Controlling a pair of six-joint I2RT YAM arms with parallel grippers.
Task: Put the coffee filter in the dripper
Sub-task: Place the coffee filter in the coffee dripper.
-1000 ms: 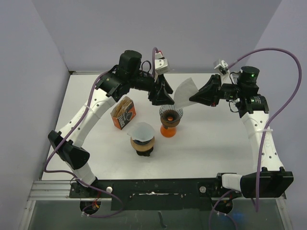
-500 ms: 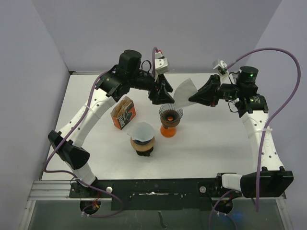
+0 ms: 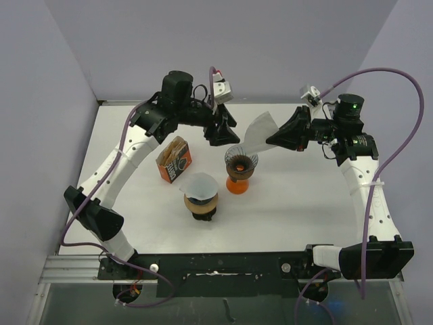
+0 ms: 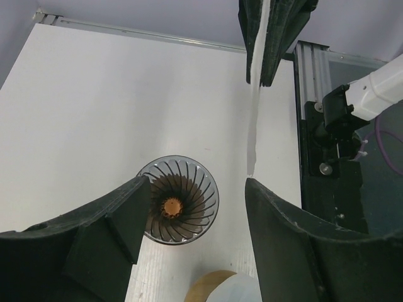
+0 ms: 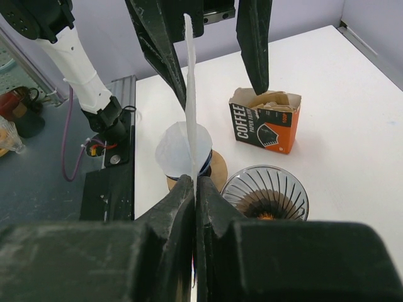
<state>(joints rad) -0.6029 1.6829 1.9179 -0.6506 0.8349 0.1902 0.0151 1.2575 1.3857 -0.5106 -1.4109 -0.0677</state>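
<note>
Top external view shows the table [image 3: 304, 203] with both arms reaching over its far half. The left arm [image 3: 128, 152] has drawn back a little toward the far left over the last second, while the right arm [image 3: 365, 183] has held its pose.

The left gripper [image 3: 221, 130] stands with its jaws apart and nothing between them, a touch wider than before. It now sits clear of the paper it was crowding. The right gripper [image 3: 281, 139] is pinched tight on the filter's lower edge.

Nearer the bases are the carafe [image 3: 201, 198], with a white cone on top, and the box [image 3: 174, 159] of filters, open at the top. Neither has shifted.

The dripper [image 3: 241, 162] stands upright on its orange foot, with no paper in it, just right of the box.

The filter [image 3: 260, 128] hangs in the air, flat and unopened. It is above and slightly right of the dripper and touches neither it nor the left fingers.

I judge that the right gripper now carries the paper alone. The left arm's retreat clears the way down to the dripper. The folded filter probably still needs spreading to seat as a cone.
</note>
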